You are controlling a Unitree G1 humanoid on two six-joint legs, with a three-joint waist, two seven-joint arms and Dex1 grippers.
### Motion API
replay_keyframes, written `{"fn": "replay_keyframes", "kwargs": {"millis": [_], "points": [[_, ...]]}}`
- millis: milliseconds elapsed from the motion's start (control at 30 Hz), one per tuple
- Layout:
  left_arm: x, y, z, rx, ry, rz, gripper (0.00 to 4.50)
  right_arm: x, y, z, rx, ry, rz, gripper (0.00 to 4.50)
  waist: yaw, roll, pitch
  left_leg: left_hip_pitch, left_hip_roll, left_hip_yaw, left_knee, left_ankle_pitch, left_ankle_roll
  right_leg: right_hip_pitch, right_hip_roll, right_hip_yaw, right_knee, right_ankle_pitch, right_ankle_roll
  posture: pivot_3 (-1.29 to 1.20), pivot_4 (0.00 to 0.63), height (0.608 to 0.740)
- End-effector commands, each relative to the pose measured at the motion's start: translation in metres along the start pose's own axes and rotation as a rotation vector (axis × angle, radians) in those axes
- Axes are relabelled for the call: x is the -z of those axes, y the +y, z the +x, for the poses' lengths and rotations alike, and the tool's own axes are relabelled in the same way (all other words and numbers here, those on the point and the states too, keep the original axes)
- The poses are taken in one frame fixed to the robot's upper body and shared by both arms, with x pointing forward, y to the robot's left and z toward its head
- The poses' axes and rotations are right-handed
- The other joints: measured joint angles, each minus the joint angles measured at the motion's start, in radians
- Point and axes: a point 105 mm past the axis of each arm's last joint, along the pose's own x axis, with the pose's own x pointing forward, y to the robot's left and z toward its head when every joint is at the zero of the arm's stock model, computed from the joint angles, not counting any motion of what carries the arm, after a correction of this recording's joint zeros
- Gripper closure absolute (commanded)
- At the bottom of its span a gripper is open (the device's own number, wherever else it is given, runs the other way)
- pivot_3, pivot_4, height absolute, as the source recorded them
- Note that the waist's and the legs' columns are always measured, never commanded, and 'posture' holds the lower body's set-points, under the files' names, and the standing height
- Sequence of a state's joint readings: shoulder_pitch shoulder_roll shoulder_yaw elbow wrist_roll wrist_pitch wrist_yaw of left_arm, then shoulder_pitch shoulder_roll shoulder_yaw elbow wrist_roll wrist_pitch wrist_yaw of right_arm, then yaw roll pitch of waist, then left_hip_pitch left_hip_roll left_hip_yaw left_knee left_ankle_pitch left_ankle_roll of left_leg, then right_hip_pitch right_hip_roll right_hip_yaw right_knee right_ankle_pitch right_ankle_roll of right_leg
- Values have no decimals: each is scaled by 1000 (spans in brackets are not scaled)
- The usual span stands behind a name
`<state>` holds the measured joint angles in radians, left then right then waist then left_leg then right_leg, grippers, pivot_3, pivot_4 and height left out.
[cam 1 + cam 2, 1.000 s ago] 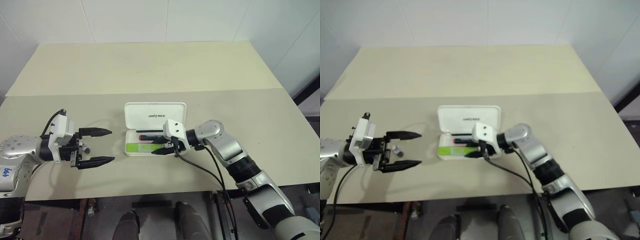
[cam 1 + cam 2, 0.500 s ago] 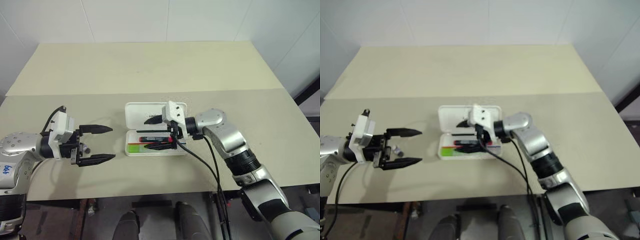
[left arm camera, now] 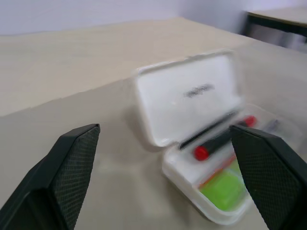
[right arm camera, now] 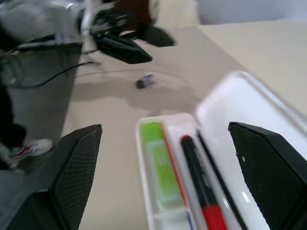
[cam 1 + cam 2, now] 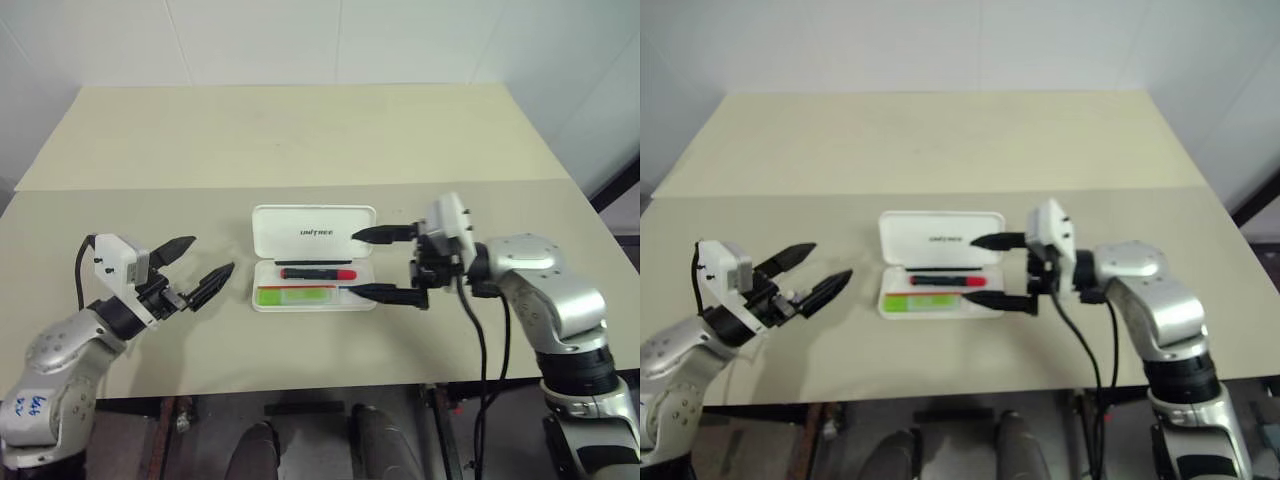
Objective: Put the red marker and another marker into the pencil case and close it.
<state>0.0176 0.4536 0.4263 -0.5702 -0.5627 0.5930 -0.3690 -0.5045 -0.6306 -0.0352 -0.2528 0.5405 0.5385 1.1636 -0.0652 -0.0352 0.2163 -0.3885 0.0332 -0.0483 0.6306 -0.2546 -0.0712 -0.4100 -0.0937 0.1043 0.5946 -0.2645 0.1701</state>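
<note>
Now both markers lie inside the open case.

Nearest me, I see left gripper point(image 5: 200, 273) and right gripper point(image 5: 380, 263) spread, empty; stubby lime-green highlighter point(image 5: 296, 296), then red-capped black marker point(image 5: 316, 272), in the white hard-plastic pencil case point(image 5: 313, 232), lid up.

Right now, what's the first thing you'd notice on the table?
The white pencil case in the middle of the table, its lid flipped open. Inside lie the red marker and, nearer the front edge, the bright green highlighter. The left claw and the right claw sit on either side of it, both open and holding nothing.
</note>
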Motion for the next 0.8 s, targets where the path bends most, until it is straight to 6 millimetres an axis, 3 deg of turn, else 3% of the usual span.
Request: {"fn": "replay_keyframes", "kwargs": {"millis": [33,167,267,567,800], "points": [[-10,7,-9,-198,-31,-9,0,-9,-6,-20,56,-5,-28,52,6,0,0,0,0,0,0,0,0,0,0,0,0,0,0,0,150,740],[5,12,-25,-493,30,-51,0,-7,-20,-43,109,49,-43,52,10,-1,0,0,0,1,1,0,0,2,0,1,-4,-1,-5,0,150,740],[18,11,-31,-619,71,-135,0,-14,-22,-37,94,31,-67,52,11,-2,-1,0,-1,1,2,0,0,3,0,2,-7,-2,-8,0,150,740],[43,19,-24,-674,184,-167,0,-25,-18,-28,66,10,-102,52,13,-3,-1,-1,-1,1,3,1,1,3,0,2,-9,-4,-14,0,150,740],[63,24,-10,-690,284,-200,0,-28,-18,-35,74,23,-126,52,17,-3,-1,-1,-1,1,2,1,1,3,0,2,-9,-4,-14,0,150,740]]}}
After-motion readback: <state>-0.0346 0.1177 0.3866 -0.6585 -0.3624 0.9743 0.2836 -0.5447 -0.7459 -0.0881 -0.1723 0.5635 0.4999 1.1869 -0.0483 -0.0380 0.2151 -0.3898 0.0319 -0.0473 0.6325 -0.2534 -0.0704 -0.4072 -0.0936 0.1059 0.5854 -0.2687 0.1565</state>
